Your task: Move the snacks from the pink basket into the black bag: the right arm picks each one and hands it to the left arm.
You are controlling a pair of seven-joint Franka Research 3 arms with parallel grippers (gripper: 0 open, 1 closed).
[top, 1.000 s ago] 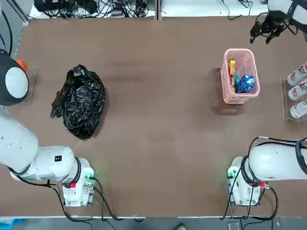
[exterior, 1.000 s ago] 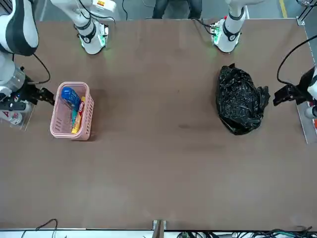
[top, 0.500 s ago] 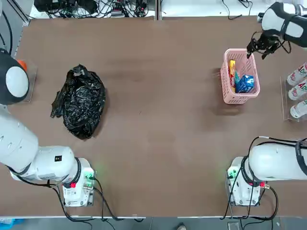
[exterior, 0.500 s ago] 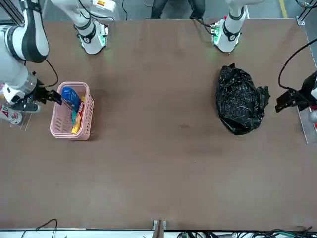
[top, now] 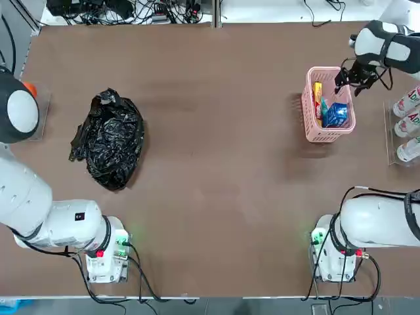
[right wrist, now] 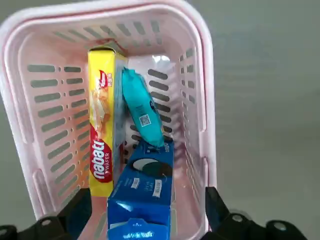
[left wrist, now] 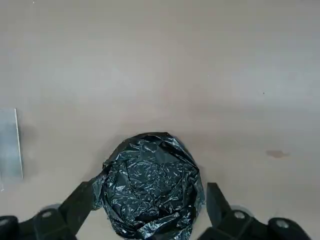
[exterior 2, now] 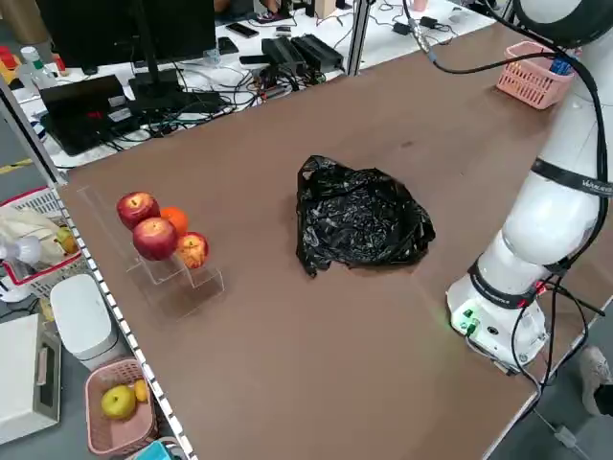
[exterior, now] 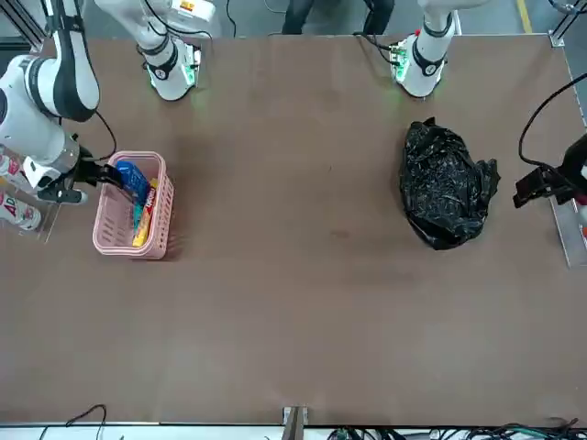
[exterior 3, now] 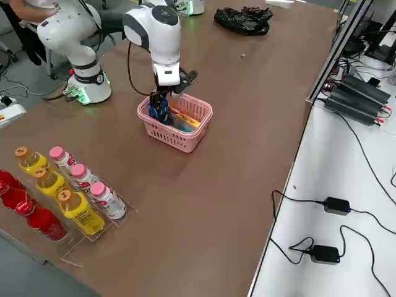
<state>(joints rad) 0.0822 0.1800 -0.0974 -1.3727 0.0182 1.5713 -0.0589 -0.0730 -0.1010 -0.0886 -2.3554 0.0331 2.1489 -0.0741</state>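
Shifted from just behind and right of the basket, right gripper [top: 348,77] hovers over pink basket [top: 311,118], fingers apart; left gripper [exterior: 541,186], fingers apart, beside black bag [top: 109,139].

Yellow wafer pkt [right wrist: 101,135] in pink basket [right wrist: 200,75]: red logo "nabati", "WAFER" under it. Bottles [top: 408,102] at table's right edge: red lettering starting "AD", rest cut off. Other print too small.

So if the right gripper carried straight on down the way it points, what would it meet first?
Most likely the blue packet, which lies between the open fingers of the right gripper inside the pink basket; the gap above it is unclear.
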